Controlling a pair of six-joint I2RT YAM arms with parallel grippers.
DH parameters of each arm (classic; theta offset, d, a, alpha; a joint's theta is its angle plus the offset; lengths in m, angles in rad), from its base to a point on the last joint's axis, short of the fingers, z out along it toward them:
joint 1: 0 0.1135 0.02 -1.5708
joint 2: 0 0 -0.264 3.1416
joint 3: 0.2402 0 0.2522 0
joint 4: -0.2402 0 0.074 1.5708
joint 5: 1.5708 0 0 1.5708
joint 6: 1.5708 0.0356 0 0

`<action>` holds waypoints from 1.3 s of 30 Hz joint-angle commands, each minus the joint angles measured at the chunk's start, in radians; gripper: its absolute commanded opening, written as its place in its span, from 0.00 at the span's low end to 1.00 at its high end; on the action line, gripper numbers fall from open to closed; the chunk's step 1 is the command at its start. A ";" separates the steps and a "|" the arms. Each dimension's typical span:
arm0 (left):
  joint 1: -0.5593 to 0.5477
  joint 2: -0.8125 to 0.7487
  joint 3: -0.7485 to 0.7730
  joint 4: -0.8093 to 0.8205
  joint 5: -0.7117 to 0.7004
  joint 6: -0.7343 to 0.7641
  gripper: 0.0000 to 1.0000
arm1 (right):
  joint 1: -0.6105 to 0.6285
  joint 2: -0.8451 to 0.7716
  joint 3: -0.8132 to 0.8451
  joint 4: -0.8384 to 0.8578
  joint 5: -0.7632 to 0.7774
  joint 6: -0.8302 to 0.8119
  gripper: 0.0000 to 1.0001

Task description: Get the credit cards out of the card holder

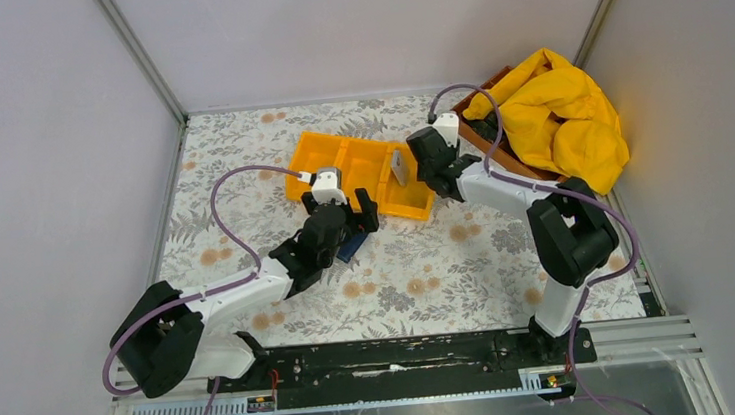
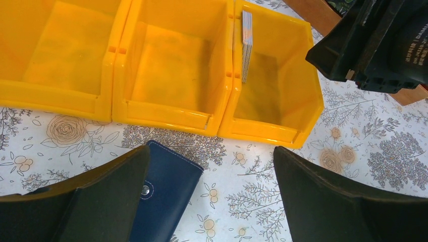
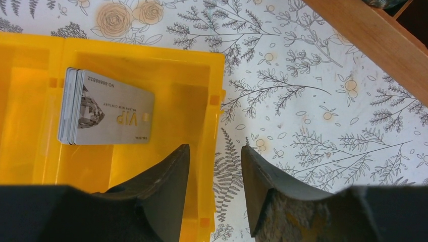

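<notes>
The credit cards (image 3: 108, 108) are a grey stack standing on edge in the right compartment of the orange tray (image 3: 151, 50), leaning on its divider; the front card reads VIP. The stack also shows in the top view as cards (image 1: 399, 168) and edge-on in the left wrist view as cards (image 2: 247, 45). My right gripper (image 3: 214, 148) is open and empty, one finger over that compartment and one over the table, the tray's right wall below the gap. The dark blue card holder (image 2: 166, 191) lies flat in front of the tray, partly under my left finger. My left gripper (image 2: 211, 154) is wide open above it.
The tray (image 1: 324, 161) has three compartments side by side; the left and middle ones hold nothing. A wooden box (image 3: 368, 40) sits at the back right with a yellow cloth (image 1: 561, 115) heaped over it. White walls close in the floral table (image 1: 429, 262) on three sides.
</notes>
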 commanded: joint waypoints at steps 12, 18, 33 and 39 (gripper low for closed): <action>-0.001 -0.002 0.004 0.049 -0.009 0.008 1.00 | -0.012 0.053 0.024 0.029 -0.036 -0.016 0.35; -0.001 0.000 0.004 0.051 -0.009 0.008 1.00 | -0.022 0.069 0.027 0.030 -0.036 -0.016 0.25; -0.001 0.002 0.001 0.060 -0.005 0.009 1.00 | -0.029 0.102 0.051 0.057 -0.051 -0.098 0.05; -0.001 0.004 -0.001 0.061 -0.006 0.012 1.00 | -0.040 0.131 0.086 0.072 -0.063 -0.116 0.00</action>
